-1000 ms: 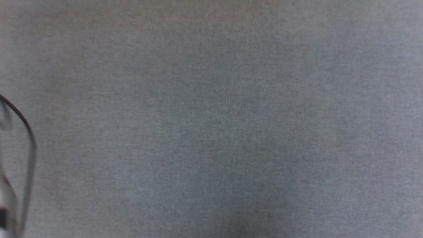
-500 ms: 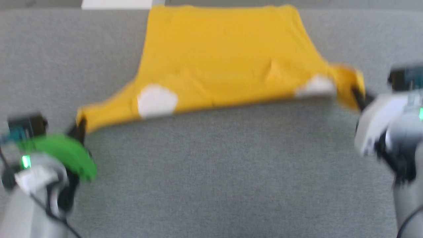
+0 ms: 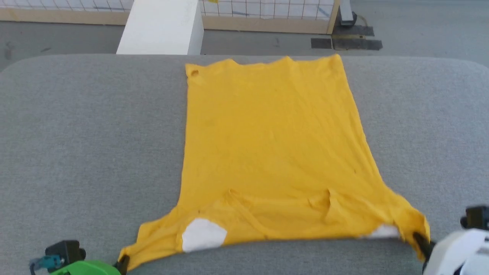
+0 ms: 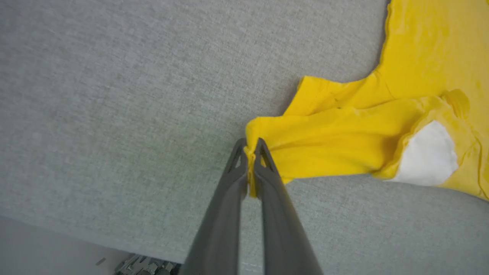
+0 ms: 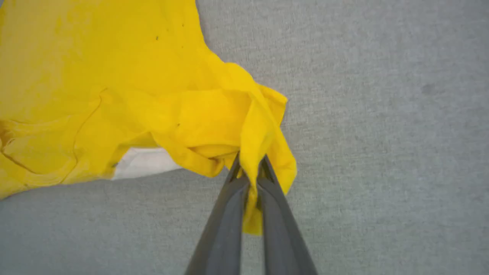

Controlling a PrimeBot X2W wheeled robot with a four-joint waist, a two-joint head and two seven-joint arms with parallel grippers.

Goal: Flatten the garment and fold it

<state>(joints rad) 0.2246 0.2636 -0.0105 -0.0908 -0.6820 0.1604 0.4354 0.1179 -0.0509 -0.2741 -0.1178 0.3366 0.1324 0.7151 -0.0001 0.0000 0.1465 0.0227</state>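
Observation:
The garment, a bright yellow T-shirt, lies stretched out on the grey surface, hem toward the far edge and sleeves toward me. White print patches peek from its folded near edge. My left gripper is shut on the tip of the left sleeve, at the lower left in the head view. My right gripper is shut on the bunched right sleeve, at the lower right in the head view. Most of the cartoon face print is hidden underneath.
Past the surface's far edge stands a white box on the floor, with a wooden-framed wire grid behind it. Bare grey surface lies on both sides of the shirt.
The head camera has tilted up, so the whole shirt and far floor now show. Both grippers keep their hold on the sleeves, which sit lower in the picture.

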